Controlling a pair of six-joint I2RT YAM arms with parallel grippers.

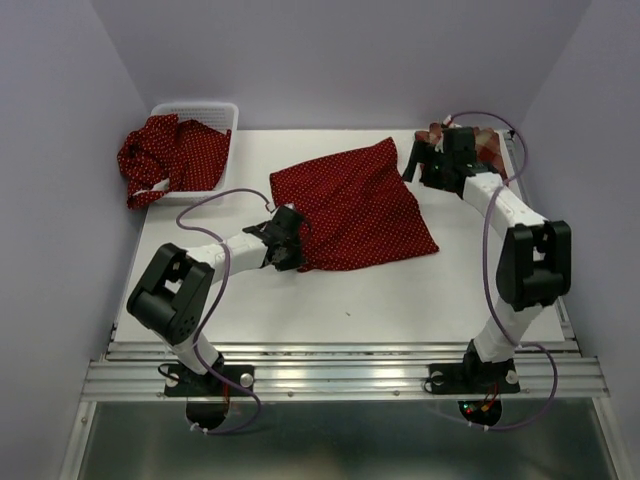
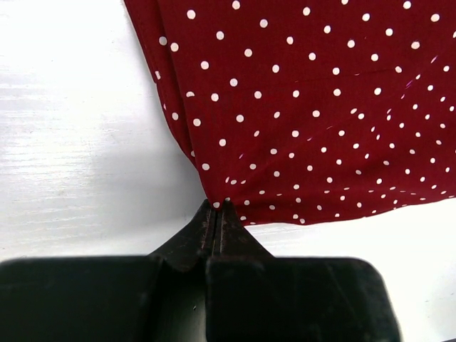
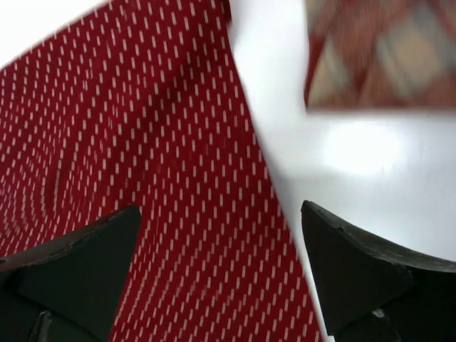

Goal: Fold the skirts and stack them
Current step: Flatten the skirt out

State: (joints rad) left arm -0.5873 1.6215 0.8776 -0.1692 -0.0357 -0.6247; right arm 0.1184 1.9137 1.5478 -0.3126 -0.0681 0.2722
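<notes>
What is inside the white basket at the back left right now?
A crumpled dark red dotted skirt lies in the basket and spills over its near left rim. Beneath it the basket floor is mostly covered, so further skirts cannot be ruled out.

Right claw (image 3: pixel 219 208) jaws wide apart above dotted skirt (image 3: pixel 142 128) edge; plaid skirt (image 3: pixel 377 53) top right on white table (image 3: pixel 356 157); view blurred.
</notes>
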